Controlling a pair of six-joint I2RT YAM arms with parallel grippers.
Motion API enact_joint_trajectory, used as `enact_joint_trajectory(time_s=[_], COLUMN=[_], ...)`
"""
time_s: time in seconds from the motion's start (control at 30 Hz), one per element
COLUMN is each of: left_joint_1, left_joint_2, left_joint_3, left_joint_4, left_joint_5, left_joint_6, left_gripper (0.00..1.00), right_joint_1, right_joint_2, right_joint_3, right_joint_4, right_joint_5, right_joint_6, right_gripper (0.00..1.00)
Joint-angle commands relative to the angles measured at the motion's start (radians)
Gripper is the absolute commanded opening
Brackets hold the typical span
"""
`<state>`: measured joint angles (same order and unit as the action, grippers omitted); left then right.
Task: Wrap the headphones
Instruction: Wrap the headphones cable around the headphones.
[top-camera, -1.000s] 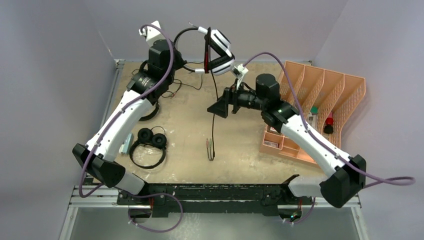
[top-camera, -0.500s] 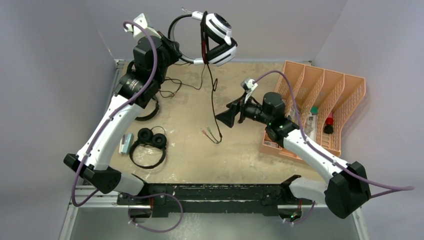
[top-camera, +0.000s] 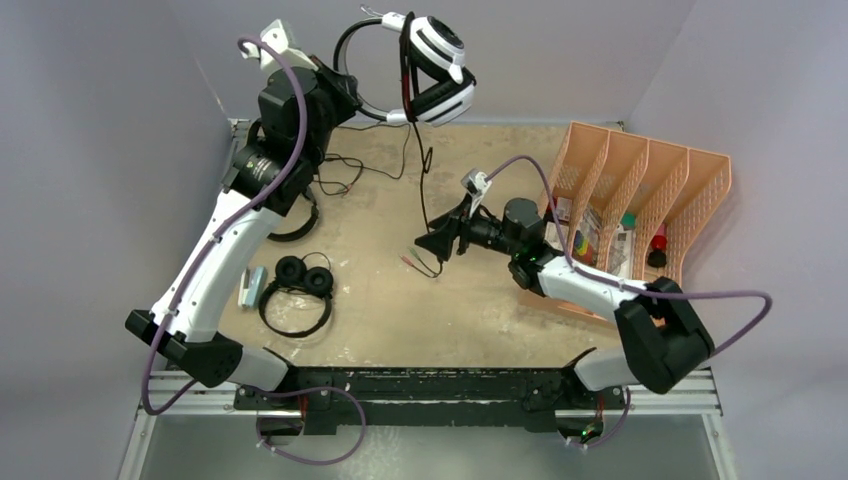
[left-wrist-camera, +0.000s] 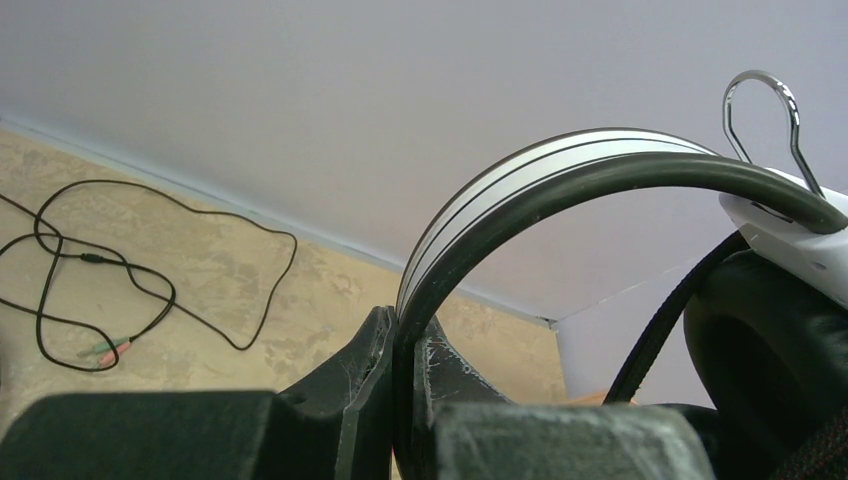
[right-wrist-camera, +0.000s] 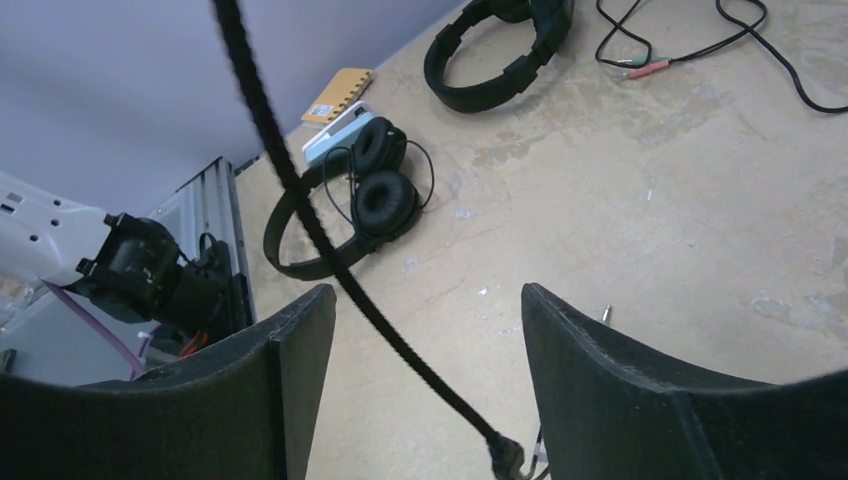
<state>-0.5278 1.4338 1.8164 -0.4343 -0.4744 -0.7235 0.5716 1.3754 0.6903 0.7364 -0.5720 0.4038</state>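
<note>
My left hand grips the white-and-black over-ear headphones by the headband, high at top centre. My right hand stands wide around their dangling black braided cable. Next, I judge: close, then wind.

The table has a sandy brown top with pale, scuffed patches. On its left side a pair of small black headphones with round pads lies flat. Just beside them, nearer the left edge, lies a little blue and white thing. A flat yellow thing lies just past that. Farther back on the left lie bigger black headphones. Near them a thin black cord lies in loose loops. It ends in two little plugs, one green and one pink. On the right side stands a peach rack with slanted slots, and small things sit in the slots.
</note>
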Motion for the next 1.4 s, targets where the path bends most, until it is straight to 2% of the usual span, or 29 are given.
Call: enact_joint_trajectory(time_s=[0.0, 0.07, 0.17, 0.27, 0.37, 0.53, 0.67, 0.77, 0.83, 1.07, 1.17, 1.37], left_joint_1=[0.005, 0.005, 0.005, 0.005, 0.006, 0.006, 0.006, 0.006, 0.006, 0.007, 0.007, 0.005], left_joint_2=[-0.034, -0.032, -0.032, -0.047, -0.046, -0.118, -0.183, -0.218, -0.248, -0.342, -0.345, -0.317], left_joint_3=[0.075, 0.078, 0.090, 0.067, 0.059, -0.009, -0.068, -0.087, -0.108, -0.201, -0.211, -0.271], left_joint_4=[0.145, 0.149, 0.153, 0.200, 0.224, 0.327, 0.418, 0.463, 0.442, 0.155, -0.068, -0.351], left_joint_5=[0.012, 0.022, 0.043, 0.097, 0.179, 0.290, 0.474, 0.643, 0.729, 0.941, 0.873, 0.491], left_joint_6=[-0.068, -0.073, -0.075, -0.073, -0.070, -0.070, -0.071, -0.046, 0.001, 0.221, 0.350, 0.544], left_gripper=[0.00, 0.00, 0.00, 0.00, 0.00, 0.00, 0.00, 0.00, 0.00, 0.00, 0.00, 0.00], right_joint_1=[0.021, 0.023, 0.023, 0.014, -0.017, -0.144, -0.239, -0.276, -0.318, -0.437, -0.461, -0.472], right_joint_2=[0.055, 0.092, 0.131, 0.145, 0.155, 0.154, 0.158, 0.171, 0.190, 0.316, 0.345, 0.325], right_joint_3=[-0.009, -0.011, -0.008, -0.029, -0.043, -0.053, -0.005, 0.086, 0.142, 0.338, 0.422, 0.561], right_joint_4=[0.251, 0.298, 0.292, 0.307, 0.301, 0.205, 0.075, -0.108, -0.186, -0.340, -0.419, -0.578], right_joint_5=[-0.015, 0.004, 0.031, 0.064, 0.058, 0.018, 0.003, 0.075, 0.094, 0.052, 0.037, 0.028], right_joint_6=[0.040, 0.059, 0.099, 0.095, 0.089, 0.117, 0.072, -0.005, -0.023, -0.028, -0.046, -0.111], right_gripper=[0.68, 0.60, 0.36, 0.22, 0.01, 0.00, 0.00, 0.00, 0.00, 0.00, 0.00, 0.00])
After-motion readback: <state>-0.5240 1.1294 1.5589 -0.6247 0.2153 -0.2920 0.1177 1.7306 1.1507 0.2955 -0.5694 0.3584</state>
